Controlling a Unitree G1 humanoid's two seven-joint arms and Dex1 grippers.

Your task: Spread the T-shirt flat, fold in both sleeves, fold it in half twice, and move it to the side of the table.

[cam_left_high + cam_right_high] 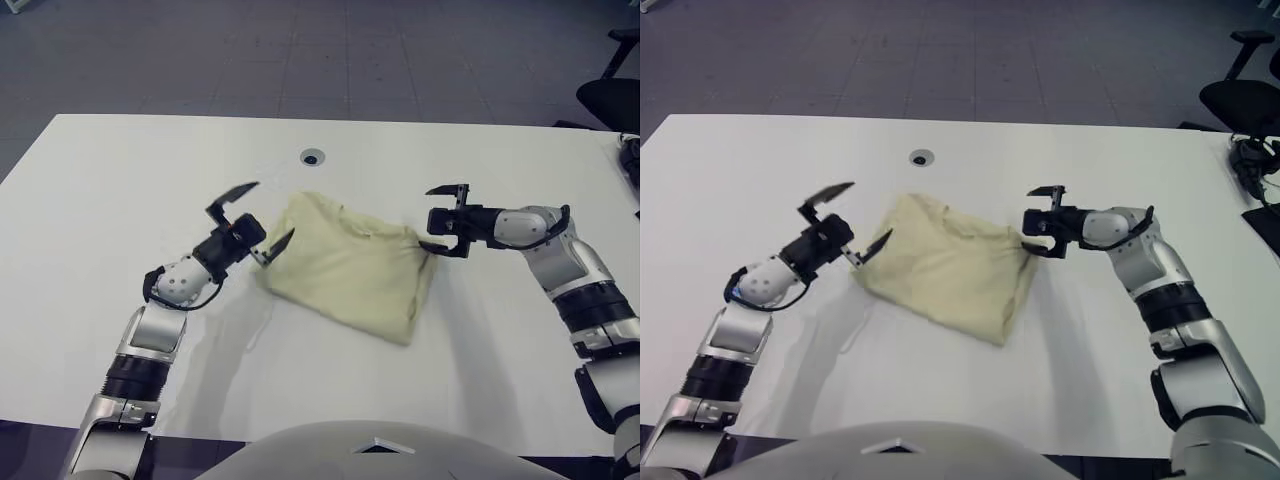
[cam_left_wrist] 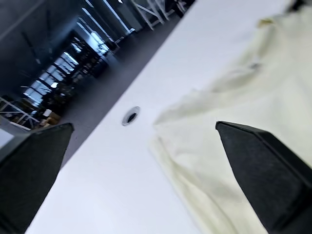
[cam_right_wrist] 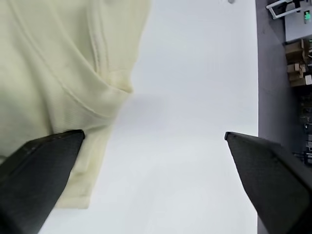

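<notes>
— What is sitting leftmost?
— The left gripper (image 1: 265,214) is hanging released beside the pale yellow folded cotton T-shirt (image 1: 345,265), which is lying mid-table on the white rectangular table (image 1: 100,200), long axis running far-left to near-right.
— And rightward?
— The right gripper (image 1: 433,218) is gaping at its right corner; bare tabletop is stretching beyond.

Silver arms (image 1: 150,335), blk joints, blk left tool (image 1: 275,208), right tool (image 1: 426,217), prob. cabled.

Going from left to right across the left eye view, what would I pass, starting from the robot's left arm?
left gripper, open → T-shirt, folded → right gripper, open at the shirt's right corner → black chair
</notes>
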